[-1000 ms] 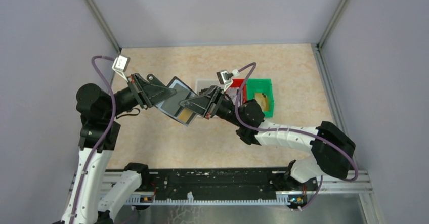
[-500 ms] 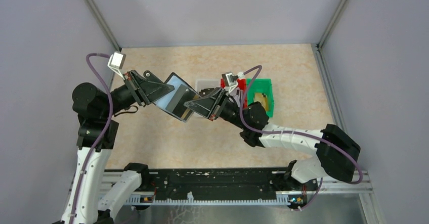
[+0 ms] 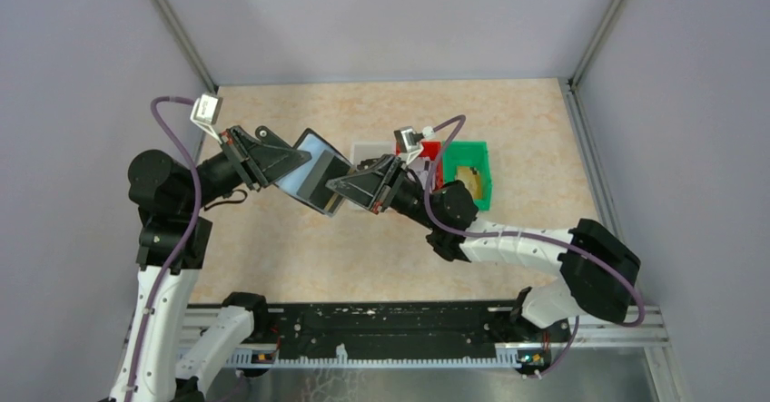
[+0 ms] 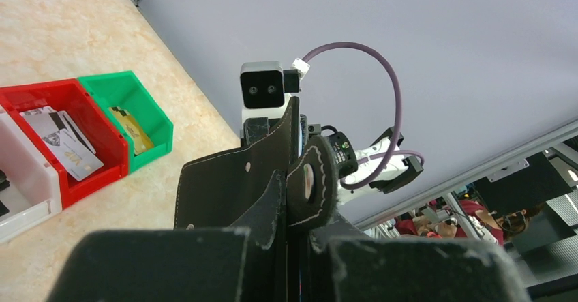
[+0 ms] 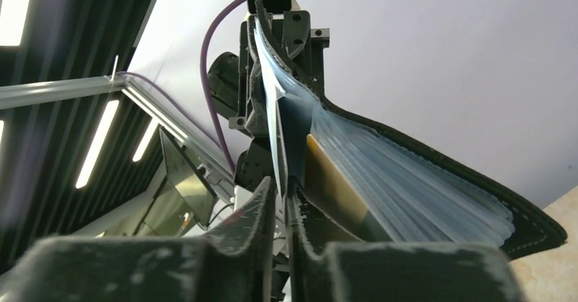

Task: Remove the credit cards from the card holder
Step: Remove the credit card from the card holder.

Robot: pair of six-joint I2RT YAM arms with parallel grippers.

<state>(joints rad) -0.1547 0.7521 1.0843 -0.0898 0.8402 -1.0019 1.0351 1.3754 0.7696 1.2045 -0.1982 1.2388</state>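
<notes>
My left gripper [image 3: 292,163] is shut on the black card holder [image 3: 315,181] and holds it open in the air above the table. In the left wrist view the holder [image 4: 232,186] and its snap tab [image 4: 315,187] stand up between the left gripper's [image 4: 298,213] fingers. My right gripper [image 3: 339,188] is at the holder's lower edge. In the right wrist view the right gripper [image 5: 281,193] is shut on the thin edge of a grey-white card [image 5: 278,145] that sticks out of the grey-blue slots [image 5: 409,186]. A gold card [image 5: 334,189] sits in a slot beside it.
Three bins stand side by side on the table behind the grippers: a white bin [image 3: 364,151], a red bin [image 4: 102,172] with grey-white cards [image 4: 68,148], and a green bin [image 3: 475,151] with a gold card [image 4: 133,131]. Grey walls enclose the table.
The left arm has carried the holder slightly left and up. The right gripper has stayed at its lower edge. The gold card at that edge shows less now.
</notes>
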